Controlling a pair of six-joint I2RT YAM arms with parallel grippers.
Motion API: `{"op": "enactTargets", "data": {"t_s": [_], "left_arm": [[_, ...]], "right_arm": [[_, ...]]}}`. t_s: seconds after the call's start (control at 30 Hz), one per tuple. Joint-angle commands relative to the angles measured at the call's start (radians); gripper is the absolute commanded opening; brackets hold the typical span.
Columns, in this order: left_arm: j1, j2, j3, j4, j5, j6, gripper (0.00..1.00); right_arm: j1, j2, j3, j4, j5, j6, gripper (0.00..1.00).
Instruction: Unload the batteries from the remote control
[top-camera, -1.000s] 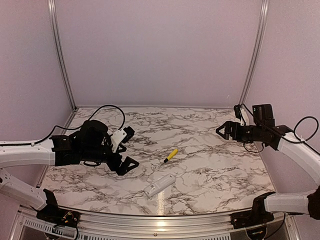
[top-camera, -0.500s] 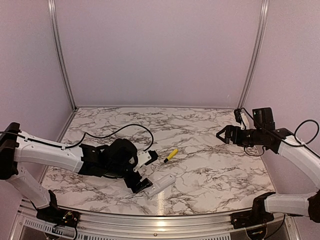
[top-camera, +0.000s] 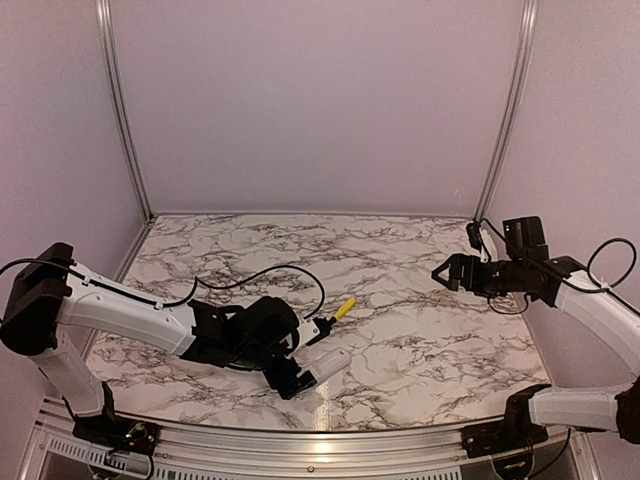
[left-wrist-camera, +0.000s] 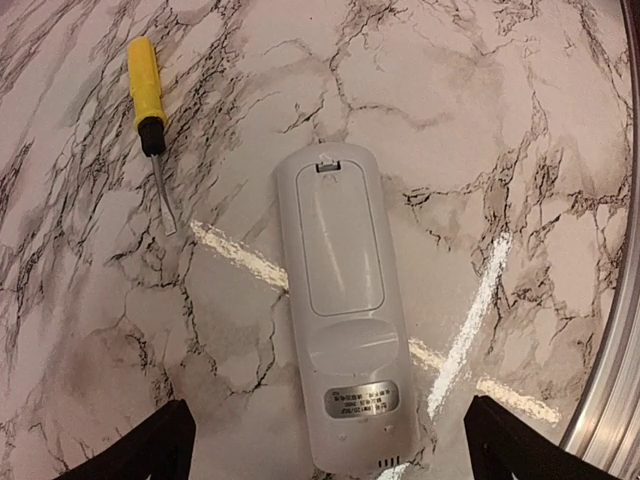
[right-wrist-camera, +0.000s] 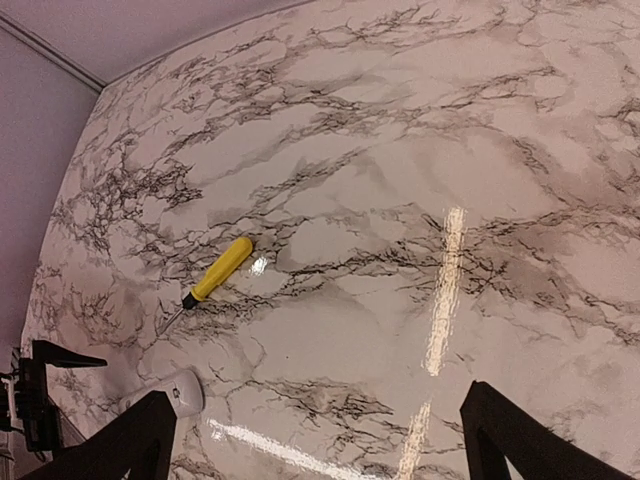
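Straddles the near end of the slim white rectangular plastic remote control (left-wrist-camera: 345, 310) with the left gripper (left-wrist-camera: 335, 445) spread wide, fingertips clear of both sides. Finds that remote flat on the white marble-patterned table (left-wrist-camera: 500, 120), back up, rectangular battery cover (left-wrist-camera: 340, 235) shut, hiding the 2 batteries. Holds the right gripper (right-wrist-camera: 325, 440) wide too, empty, well apart. Risks spinning the light bar by landing 1 finger first, pinning the cover shut by squeezing across it, or nudging the yellow-handled screwdriver (left-wrist-camera: 150, 130) nearby.

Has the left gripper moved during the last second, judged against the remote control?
Yes. The left gripper went rightward and lower in the top view, reaching the left end of the remote control, which stayed put.
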Motion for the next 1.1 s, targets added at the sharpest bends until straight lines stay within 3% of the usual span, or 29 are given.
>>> {"op": "enactTargets", "data": {"t_s": [0.0,0.27,0.67,0.8,0.97,1.07], "left_arm": [[-0.011,0.043,0.024,0.013,0.001,-0.02,0.99],[-0.012,0.094,0.021,0.014,-0.015,0.0,0.97],[-0.014,0.149,0.025,-0.007,-0.005,0.047,0.83],[-0.015,0.163,0.024,-0.008,0.005,0.08,0.75],[-0.017,0.174,0.027,-0.01,0.016,0.096,0.57],[-0.017,0.173,0.031,-0.011,0.018,0.103,0.54]], "right_arm": [[0.008,-0.008,0.002,-0.03,-0.01,0.006,0.98],[0.007,-0.024,-0.002,-0.051,-0.014,0.001,0.98],[0.007,-0.031,-0.007,-0.064,-0.009,-0.002,0.98],[0.007,-0.026,-0.005,-0.063,-0.007,-0.002,0.98],[0.007,-0.014,-0.001,-0.061,-0.009,-0.005,0.98],[0.008,-0.008,0.0,-0.061,-0.01,-0.006,0.98]]}}
